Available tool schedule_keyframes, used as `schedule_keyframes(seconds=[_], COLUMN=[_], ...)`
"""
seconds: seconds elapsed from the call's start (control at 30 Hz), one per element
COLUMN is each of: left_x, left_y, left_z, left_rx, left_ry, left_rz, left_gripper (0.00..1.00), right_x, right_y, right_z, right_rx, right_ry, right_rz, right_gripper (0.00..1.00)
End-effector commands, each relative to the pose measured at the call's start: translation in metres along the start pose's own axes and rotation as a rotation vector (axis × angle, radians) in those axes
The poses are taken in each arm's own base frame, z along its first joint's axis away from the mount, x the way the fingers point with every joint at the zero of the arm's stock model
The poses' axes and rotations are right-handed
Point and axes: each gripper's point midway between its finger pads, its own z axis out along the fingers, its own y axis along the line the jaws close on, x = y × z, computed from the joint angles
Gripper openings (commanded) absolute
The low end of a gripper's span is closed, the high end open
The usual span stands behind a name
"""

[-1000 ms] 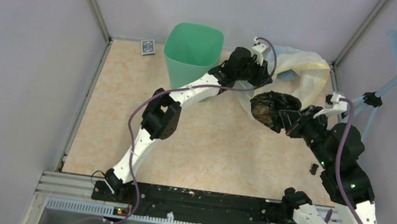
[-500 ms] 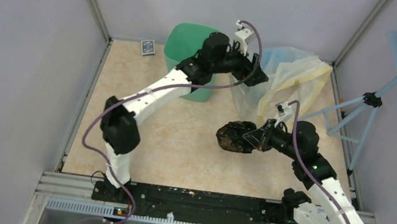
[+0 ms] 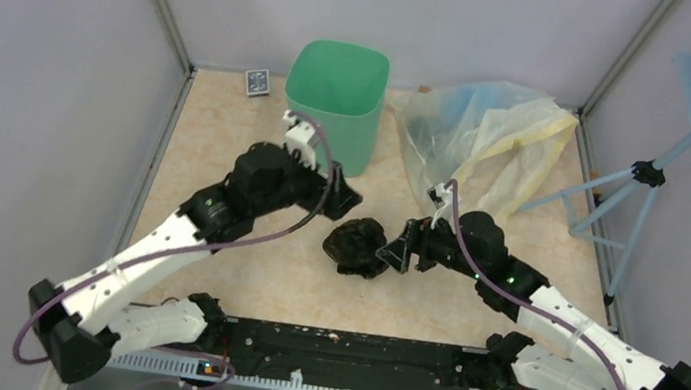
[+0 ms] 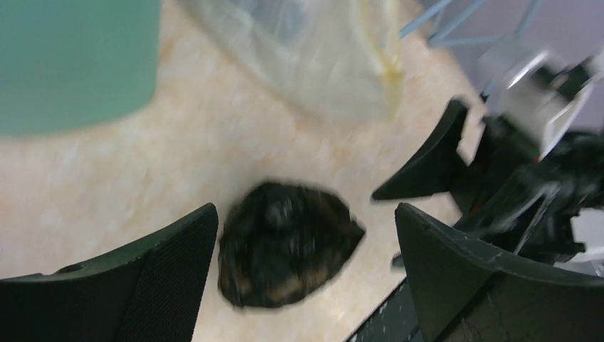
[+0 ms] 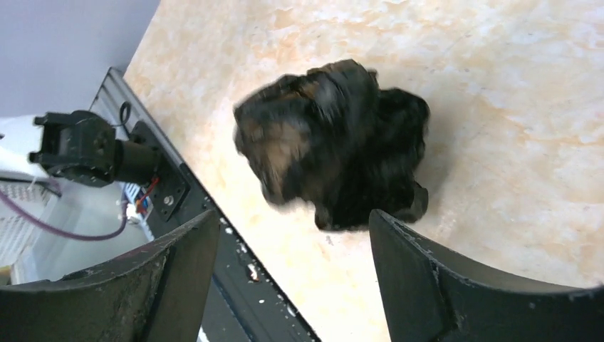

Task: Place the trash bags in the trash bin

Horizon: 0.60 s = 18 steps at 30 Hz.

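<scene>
1. The crumpled glossy black plastic trash bag (image 3: 358, 246) is found lying on the beige desk (image 3: 229, 129), outside and near the mint-green plastic trash bin (image 3: 331, 118).
2. The left claw (image 3: 340, 192) is seen spread wide, with nothing held, near the bag.
3. The right claw (image 3: 396, 252) is seen open and empty, just beside the bag.
4. A heap of clear and yellowish plastic bags (image 3: 490, 138) is noted right of the bin.

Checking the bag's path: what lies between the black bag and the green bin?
The left gripper, jaws open, sits between black bag and bin, seen in the top view.
</scene>
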Motion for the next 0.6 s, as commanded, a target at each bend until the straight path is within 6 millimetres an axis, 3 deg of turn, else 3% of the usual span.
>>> schedule_keyframes(seconds=[0.0,0.1,0.27,0.37,0.57], left_x=[0.031,0.068,0.122,0.126,0.116], left_y=[0.022,0.007,0.033,0.034,0.057], left_z=[-0.043,-0.055,-0.053,-0.046,-0.026], left_rx=[-0.061,0.087,-0.039,-0.037,-0.108], left_ry=[-0.119,-0.084,0.086,0.113,0.067], left_rz=[-0.147,-0.164,-0.251,-0.229,-0.062], left_gripper=[0.99,0.94,0.94,0.96,0.95], right_x=[-0.011,-0.002,0.011,0.008,-0.003], right_y=[-0.01,-0.015,-0.019,-0.019,-0.019], right_z=[-0.01,-0.014,-0.01,-0.004,0.015], right_rx=[0.082,0.108,0.107,0.108,0.111], right_ry=[-0.068,-0.044,-0.008,-0.012,-0.007], right_rz=[-0.011,0.015,0.052,0.051,0.043], right_gripper=[0.73,0.67,0.66,0.66,0.64])
